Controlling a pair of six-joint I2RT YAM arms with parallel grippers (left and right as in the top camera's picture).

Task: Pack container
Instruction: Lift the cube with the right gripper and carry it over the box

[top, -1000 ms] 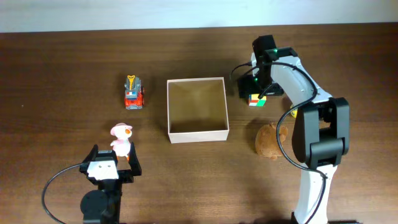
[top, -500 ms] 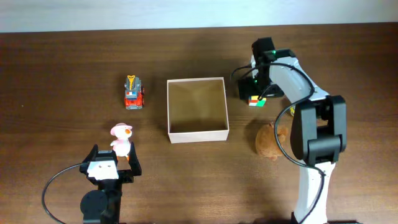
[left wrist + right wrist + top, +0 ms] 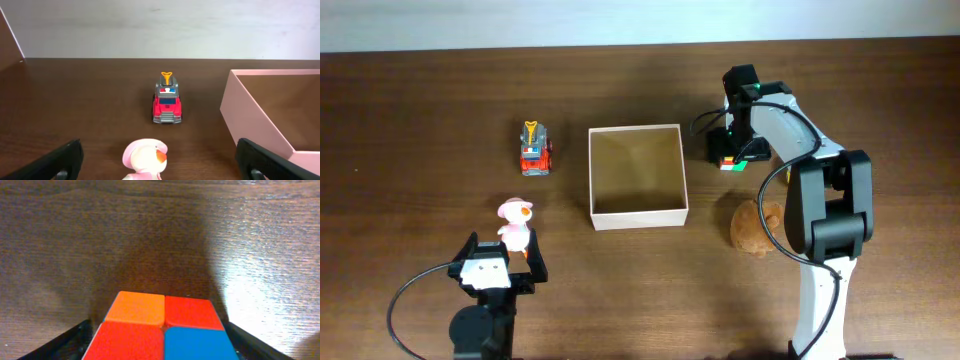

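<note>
The container [image 3: 640, 216] sits near the middle of the table [image 3: 420, 120], open side up, cream walls around a tan floor that shows from wall to wall. To its right, a little apart from the wall, the right gripper [image 3: 730, 156] is down over a colour cube [image 3: 164, 327]. A dark finger [image 3: 65, 342] stands close on each side of the cube, but I can't tell whether they press on it. On the container's left stands a red truck [image 3: 535, 148], and nearer the front a pink duck [image 3: 515, 222]. The left gripper [image 3: 504, 256] is just in front of the duck, spread fully wide and holding nothing. A brown lump [image 3: 755, 227] lies off the container's front right corner.
</note>
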